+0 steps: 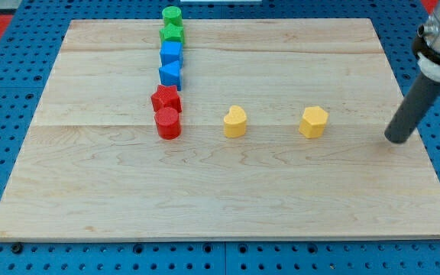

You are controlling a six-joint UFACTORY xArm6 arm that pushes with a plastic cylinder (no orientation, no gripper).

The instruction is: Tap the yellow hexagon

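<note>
board [228, 191]: pale matt wood | yellow hexagon [313, 122]: smooth plastic | rod [412, 111]: dark matt

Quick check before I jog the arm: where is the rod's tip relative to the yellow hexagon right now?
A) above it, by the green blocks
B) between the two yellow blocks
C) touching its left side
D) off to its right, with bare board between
D: my tip sits toward the view's right edge of the board, clear of the yellow hexagon, with bare wood between them and no contact.

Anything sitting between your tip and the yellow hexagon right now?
No. In the camera view only bare board separates my tip, toward the view's right, from the yellow hexagon. The yellow heart lies beyond the hexagon.
</note>
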